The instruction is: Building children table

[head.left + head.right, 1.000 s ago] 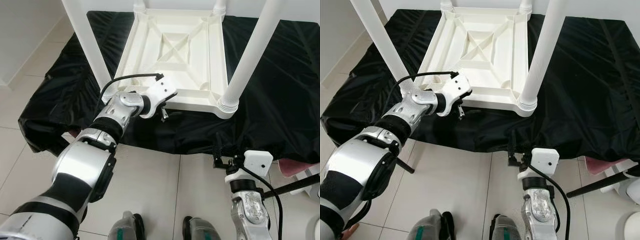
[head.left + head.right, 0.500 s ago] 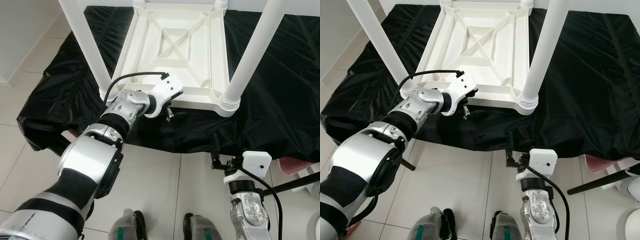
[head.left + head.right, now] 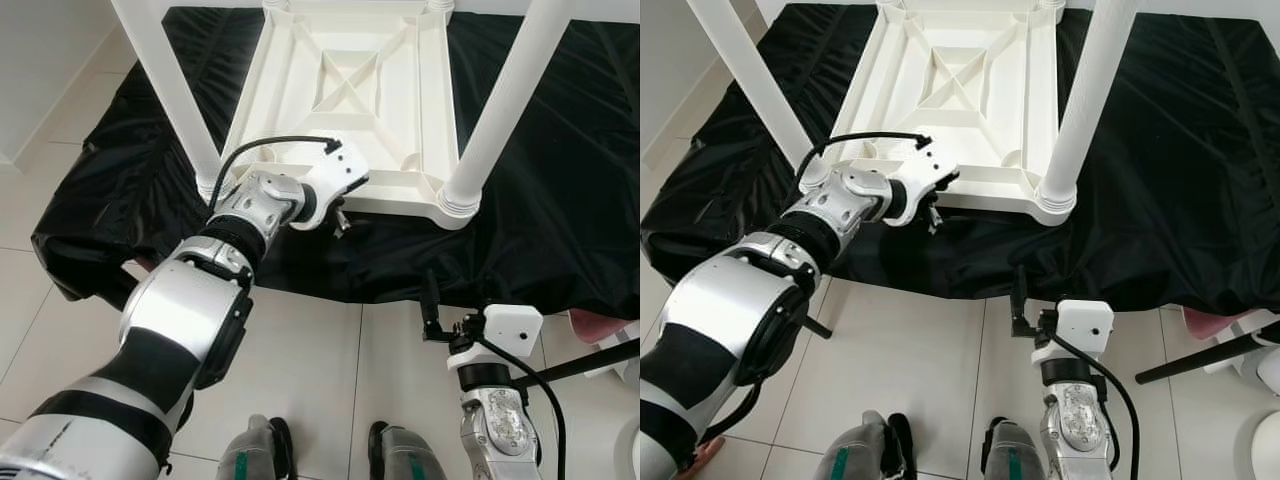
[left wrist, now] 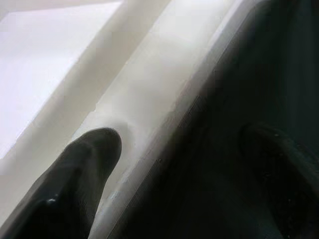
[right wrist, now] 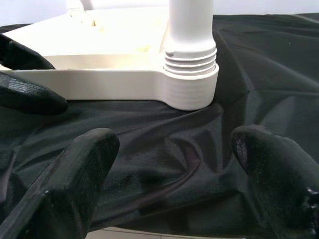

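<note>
A white plastic children's table (image 3: 350,90) lies upside down on a black cloth (image 3: 560,220), its legs pointing up. The near right leg (image 3: 500,110) stands in a threaded collar (image 5: 191,74); the near left leg (image 3: 170,90) rises behind my left arm. My left gripper (image 3: 340,215) is at the table's near rim (image 4: 149,99), open, with one finger on the white side and one over the cloth. My right gripper (image 3: 432,312) hangs low in front of the cloth's edge, open and holding nothing, facing the collar.
The cloth drapes down to a tiled floor (image 3: 330,370). My feet (image 3: 265,450) stand just before it. A black rod (image 3: 590,365) and a pink item (image 3: 600,330) lie at the right, close to my right arm.
My left gripper has edged a little to the right and closer in under the table's near rim. The right gripper has barely moved. The view has shifted slightly.
</note>
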Robot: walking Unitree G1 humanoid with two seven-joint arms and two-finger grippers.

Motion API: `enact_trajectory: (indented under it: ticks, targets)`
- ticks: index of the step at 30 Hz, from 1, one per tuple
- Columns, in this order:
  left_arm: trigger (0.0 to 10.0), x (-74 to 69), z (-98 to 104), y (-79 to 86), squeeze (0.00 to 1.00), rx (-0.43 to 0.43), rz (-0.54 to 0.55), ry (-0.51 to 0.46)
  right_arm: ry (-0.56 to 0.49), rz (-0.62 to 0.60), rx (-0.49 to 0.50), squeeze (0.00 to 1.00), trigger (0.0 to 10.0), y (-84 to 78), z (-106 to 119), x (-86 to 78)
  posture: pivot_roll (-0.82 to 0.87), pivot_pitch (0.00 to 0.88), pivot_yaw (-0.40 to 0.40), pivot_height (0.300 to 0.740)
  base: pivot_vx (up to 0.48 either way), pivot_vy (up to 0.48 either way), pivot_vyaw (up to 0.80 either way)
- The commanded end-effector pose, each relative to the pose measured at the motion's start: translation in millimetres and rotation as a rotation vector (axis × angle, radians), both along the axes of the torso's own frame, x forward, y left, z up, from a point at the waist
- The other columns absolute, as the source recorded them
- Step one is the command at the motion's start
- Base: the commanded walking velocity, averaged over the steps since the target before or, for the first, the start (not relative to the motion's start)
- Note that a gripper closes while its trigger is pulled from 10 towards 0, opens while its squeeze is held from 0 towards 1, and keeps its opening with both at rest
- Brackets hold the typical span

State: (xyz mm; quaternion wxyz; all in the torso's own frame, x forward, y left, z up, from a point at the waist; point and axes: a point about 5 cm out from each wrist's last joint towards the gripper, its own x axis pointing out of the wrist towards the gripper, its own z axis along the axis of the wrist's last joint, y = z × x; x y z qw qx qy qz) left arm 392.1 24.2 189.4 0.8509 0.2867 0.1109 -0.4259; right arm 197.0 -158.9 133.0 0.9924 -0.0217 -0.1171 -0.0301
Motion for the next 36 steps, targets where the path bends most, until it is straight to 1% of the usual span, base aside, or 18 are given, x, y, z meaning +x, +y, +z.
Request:
enact_trajectory:
  ticks: [1,5,7,12,16,18,19,20,21,22,23,25,26,30,32,34,35,36]
  targets:
    - [10.0,1.2,-14.9,9.6,0.0,0.051,0.102,-0.007,0.019,0.004,0.006,0.0,10.0,2.6,-2.1,-2.4,-0.15,0.177,0.125,0.74,0.0,0.0,0.0]
    - [10.0,0.7,-15.0,7.8,0.0,0.07,0.094,-0.017,0.02,0.004,0.007,0.0,10.0,3.0,-2.0,-2.8,-0.15,0.179,0.128,0.74,0.0,0.0,0.0]
    - [10.0,-0.9,-12.1,-0.6,0.0,0.075,0.067,-0.018,0.029,-0.003,0.009,0.0,10.0,4.7,-3.3,-5.8,-0.16,0.185,0.136,0.74,0.0,0.0,0.0]
    - [10.0,-1.6,-11.5,-3.3,0.0,0.08,0.055,-0.021,0.032,-0.006,0.011,0.0,10.0,5.5,-3.6,-7.8,-0.16,0.191,0.139,0.74,0.0,0.0,0.0]
    - [10.0,-5.2,-9.5,-13.0,0.0,0.046,0.002,-0.005,0.041,-0.012,0.009,0.0,10.0,5.0,-4.7,-9.8,-0.16,0.195,0.139,0.74,0.0,0.0,0.0]
    - [10.0,-6.3,-9.8,-15.0,0.0,0.039,-0.01,0.004,0.042,-0.012,0.008,0.0,10.0,5.0,-4.9,-10.1,-0.16,0.195,0.139,0.74,0.0,0.0,0.0]
    - [9.5,-8.2,-11.1,-17.6,0.0,0.033,-0.034,0.019,0.044,-0.012,0.007,0.0,10.0,5.0,-5.2,-10.3,-0.16,0.195,0.139,0.74,0.0,0.0,0.0]
    - [6.6,-10.1,-12.0,-20.0,0.0,0.03,-0.063,0.031,0.045,-0.013,0.007,0.0,10.0,5.1,-5.5,-10.4,-0.16,0.195,0.139,0.74,0.0,0.0,0.0]
    - [6.6,-10.1,-12.0,-20.0,0.0,0.03,-0.063,0.031,0.045,-0.013,0.007,0.0,10.0,5.1,-5.5,-10.4,-0.16,0.195,0.139,0.74,0.0,0.0,0.0]
    - [4.3,-11.5,-12.5,-21.5,0.0,0.03,-0.086,0.037,0.046,-0.013,0.006,0.0,10.0,5.2,-5.8,-10.5,-0.16,0.195,0.139,0.74,0.0,0.0,0.0]
    - [4.3,-11.5,-12.5,-21.5,0.0,0.03,-0.086,0.037,0.046,-0.013,0.006,0.0,10.0,5.2,-5.8,-10.5,-0.16,0.195,0.139,0.74,0.0,0.0,0.0]
    - [0.0,-16.8,-14.8,-26.0,0.0,0.019,-0.167,0.076,0.048,-0.015,0.004,0.0,10.0,5.3,-6.0,-10.7,-0.16,0.196,0.139,0.74,0.0,0.0,0.0]
    - [0.0,-16.8,-14.8,-26.0,0.0,0.019,-0.167,0.076,0.048,-0.015,0.004,0.0,10.0,5.3,-6.0,-10.7,-0.16,0.196,0.139,0.74,0.0,0.0,0.0]
    - [0.0,-27.4,-22.6,-30.0,0.0,0.031,-0.329,0.138,0.053,-0.02,0.002,0.0,10.0,5.1,-7.2,-11.1,-0.16,0.198,0.14,0.74,0.0,0.0,0.0]
    - [0.0,-28.8,-24.0,-30.1,0.0,0.036,-0.348,0.144,0.054,-0.021,0.002,0.0,10.0,5.0,-7.5,-11.1,-0.16,0.198,0.14,0.74,0.0,0.0,0.0]
    - [0.0,-33.3,-28.1,-29.3,0.0,0.056,-0.419,0.165,0.056,-0.021,0.002,0.0,10.0,5.2,-7.9,-11.2,-0.15,0.201,0.139,0.74,0.0,0.0,0.0]
    - [1.5,-37.8,-31.7,-27.9,0.0,0.07,-0.49,0.196,0.058,-0.02,0.003,0.0,10.0,5.6,-8.1,-10.9,-0.15,0.201,0.138,0.74,0.0,0.0,0.0]
    - [1.5,-37.8,-31.7,-27.9,0.0,0.07,-0.49,0.196,0.058,-0.02,0.003,0.0,10.0,5.6,-8.1,-10.9,-0.15,0.201,0.138,0.74,0.0,0.0,0.0]
